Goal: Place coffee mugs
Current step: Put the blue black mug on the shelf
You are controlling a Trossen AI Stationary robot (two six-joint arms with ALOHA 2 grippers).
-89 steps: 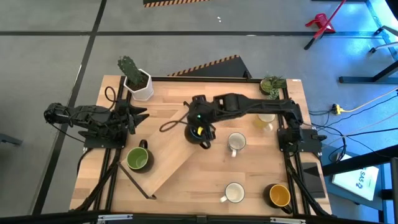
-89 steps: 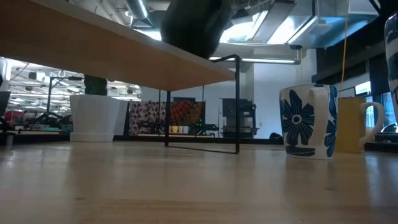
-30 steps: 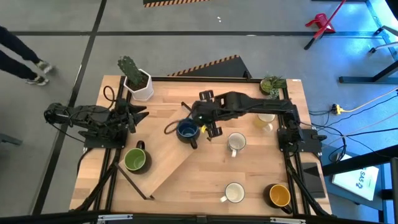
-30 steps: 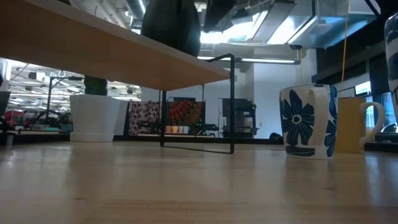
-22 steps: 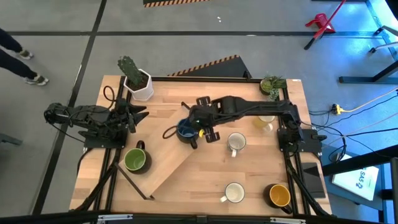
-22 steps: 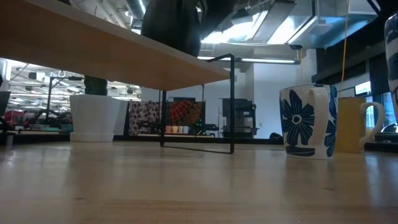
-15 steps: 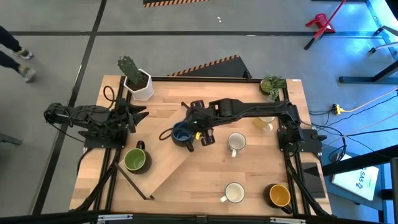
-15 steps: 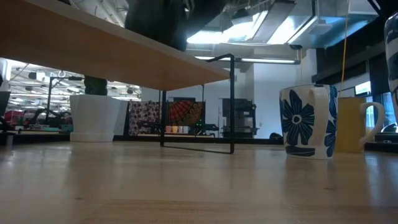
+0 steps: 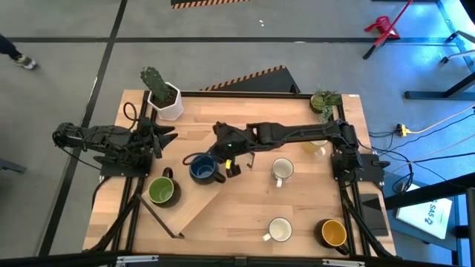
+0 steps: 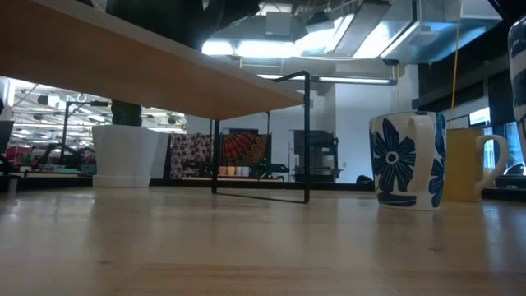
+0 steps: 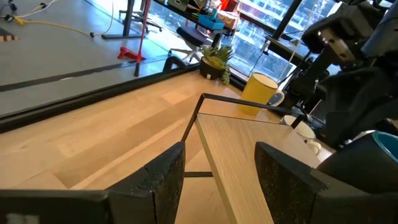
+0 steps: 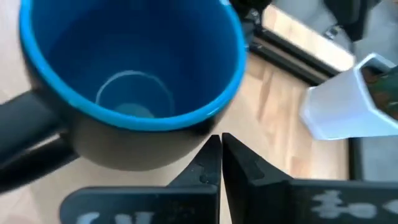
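The dark blue mug [image 9: 202, 170] [image 12: 130, 68] stands upright on the raised wooden board [image 9: 215, 194], handle [image 9: 185, 159] toward the table's right and near edge. My right gripper [image 9: 228, 165] [image 12: 221, 146] is shut, right behind the mug on its right side. The green mug [image 9: 163, 190] stands near and left of the blue one. Two white mugs [image 9: 282, 170] [image 9: 280, 230], the yellow-orange mug [image 9: 333, 233] and the cream mug [image 9: 318, 142] stand on the table's right half. My left gripper [image 9: 159, 141] [image 11: 217, 180] waits open at the left edge. My right gripper pushes the dark blue mug with its shut fingertips [image 12: 211, 155] set against the outer wall [image 12: 186, 134] just below the rim, about a quarter turn from the handle. The fingers come at a slant from the table's right. The mug stays upright with its base on the board.
A white pot with a cactus [image 9: 167, 100] stands at the far left corner, a small green plant [image 9: 325, 100] at the far right. The raised board runs slantwise across the table's middle on thin black legs [image 10: 306, 136]. Bare wood lies near the front edge.
My right gripper has moved toward the table's left and a little toward the near edge, fingers shut. The dark blue mug has slid ahead of it along the board, upright, ending close to the green mug.
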